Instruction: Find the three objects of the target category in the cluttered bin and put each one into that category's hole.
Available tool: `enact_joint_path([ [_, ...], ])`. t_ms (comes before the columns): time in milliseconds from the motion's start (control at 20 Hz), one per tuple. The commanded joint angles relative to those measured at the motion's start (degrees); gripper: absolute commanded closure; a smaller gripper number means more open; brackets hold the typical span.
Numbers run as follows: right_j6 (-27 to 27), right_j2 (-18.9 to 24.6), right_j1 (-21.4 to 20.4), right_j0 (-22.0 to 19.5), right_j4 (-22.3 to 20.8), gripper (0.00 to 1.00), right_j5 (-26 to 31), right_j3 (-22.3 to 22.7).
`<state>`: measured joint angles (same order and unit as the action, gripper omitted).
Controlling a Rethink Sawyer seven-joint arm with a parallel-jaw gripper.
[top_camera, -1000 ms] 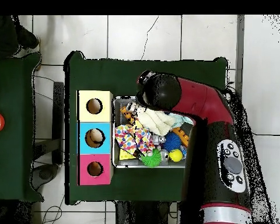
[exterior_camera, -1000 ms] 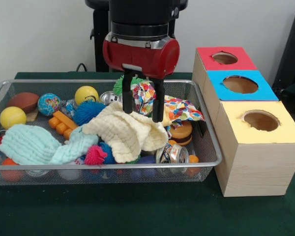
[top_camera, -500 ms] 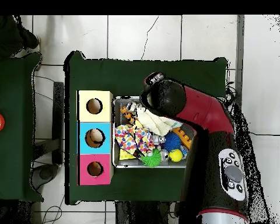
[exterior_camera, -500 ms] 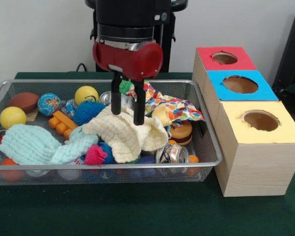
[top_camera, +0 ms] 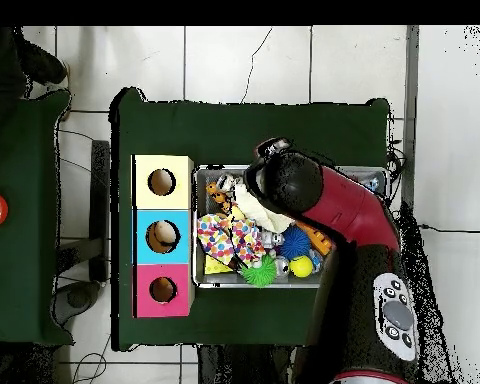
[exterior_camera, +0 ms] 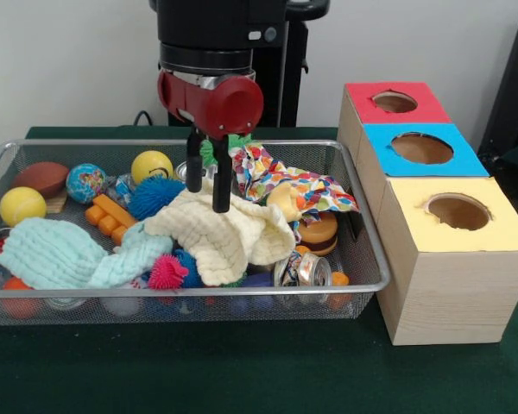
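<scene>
A robot lab: a green-covered table [top_camera: 284, 120] on tiled floor [top_camera: 224, 60], with loose cables [top_camera: 84, 150] beside the table and three coloured boxes [exterior_camera: 432, 181] on it.

My front view is evenly lit, bright and diffuse — shadows under the wire basket [exterior_camera: 363, 289] and beside the wooden box [exterior_camera: 440, 259] stay soft. Small glints sit on the metal can [exterior_camera: 313, 269]. From overhead the tiled floor [top_camera: 284, 60] looks washed out, perhaps overexposed — the green table [top_camera: 284, 125] reads dark.

Open claw [exterior_camera: 207, 197] above cream cloth [exterior_camera: 224, 233] (not touching)
</scene>
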<state>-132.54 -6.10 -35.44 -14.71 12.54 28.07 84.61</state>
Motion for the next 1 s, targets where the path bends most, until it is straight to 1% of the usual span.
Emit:
enact_joint_path([
  [50, -12.1, -1.1, 0.1, -0.9, 2.3, 0.00, -2.4, 9.7],
  [300, -8.8, -0.9, -3.8, -3.3, 1.0, 0.00, -4.6, 16.1],
  [400, -9.0, -0.5, -4.7, -3.7, 1.1, 0.00, -6.5, 18.8],
  [500, -10.8, -0.7, -4.6, -2.9, 1.5, 0.00, -8.2, 20.1],
  [700, -16.1, -1.3, -2.9, -0.1, 4.9, 0.00, -11.1, 20.5],
  [850, -18.3, -0.2, -2.3, 0.2, 9.0, 0.00, -12.4, 21.4],
  [1000, -20.3, -2.5, -1.1, 2.7, 12.3, 0.00, -11.7, 20.0],
])
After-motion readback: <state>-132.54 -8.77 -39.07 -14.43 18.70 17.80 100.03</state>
